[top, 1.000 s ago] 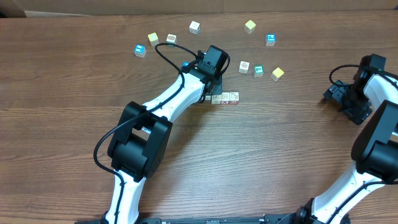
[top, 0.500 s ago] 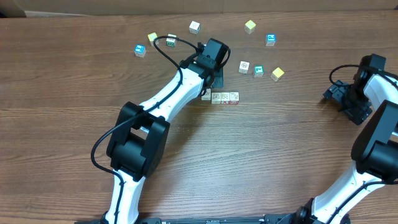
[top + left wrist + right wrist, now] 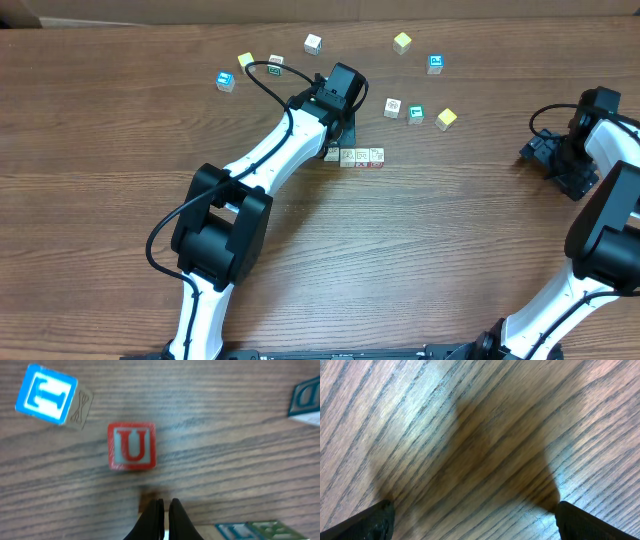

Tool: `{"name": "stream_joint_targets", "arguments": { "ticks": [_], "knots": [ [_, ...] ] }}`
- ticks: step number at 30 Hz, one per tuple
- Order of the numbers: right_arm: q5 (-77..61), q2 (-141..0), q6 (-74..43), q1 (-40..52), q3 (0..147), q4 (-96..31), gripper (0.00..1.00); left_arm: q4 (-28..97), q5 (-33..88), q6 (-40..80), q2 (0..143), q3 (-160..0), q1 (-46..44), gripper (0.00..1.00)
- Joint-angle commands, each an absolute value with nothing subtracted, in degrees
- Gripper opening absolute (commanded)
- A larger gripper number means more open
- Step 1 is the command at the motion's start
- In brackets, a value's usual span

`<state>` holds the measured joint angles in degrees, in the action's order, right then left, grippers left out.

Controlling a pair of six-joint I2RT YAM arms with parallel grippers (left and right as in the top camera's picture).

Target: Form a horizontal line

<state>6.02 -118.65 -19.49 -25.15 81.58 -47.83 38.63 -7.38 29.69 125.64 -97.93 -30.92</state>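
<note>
Whitish wood cubes with faint green and red print make up the horizontal line. It lies on the table, a little toward 3 o'clock of centre in the overhead view. Four cubes can be counted, set side against side. The long axis runs from 9 o'clock to 3 o'clock. As a row of like cubes, it has no head or tail. The cube at the 9 o'clock end appears to sit slightly toward 12 o'clock of the other three. The arm partly covers it, so this cannot be confirmed.

The left gripper hangs just at 12 o'clock of that end, its fingers pressed together with nothing between them. In its wrist view the red "U" cube lies just ahead of the tips, not touching them. A blue-marked cube lies farther out. The right gripper is well apart at 3 o'clock, its fingers spread wide over bare wood.

Hazards, as judged:
- A move of the closed tips toward 6 o'clock would strike the row side-on and could bow or split it, because the gap is small.
- A nudge on the end cube alone would likely rotate it rather than slide it square.
- A forward move would push the "U" cube, which does not belong to the row.
</note>
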Motion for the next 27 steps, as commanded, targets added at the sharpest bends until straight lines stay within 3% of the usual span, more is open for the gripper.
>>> {"name": "stream_joint_targets", "arguments": {
  "ticks": [1, 27],
  "knots": [
    [7.5, -119.3, -19.5, -25.5, 81.1, -47.8, 1.00, 39.4, -8.1, 30.3, 125.8, -99.0, -30.7, 0.04],
    [7.5, -119.3, -19.5, -25.5, 81.0, -47.8, 1.00, 38.1, -8.0, 30.4, 128.0, -99.0, -30.8, 0.04]
  ]
}}
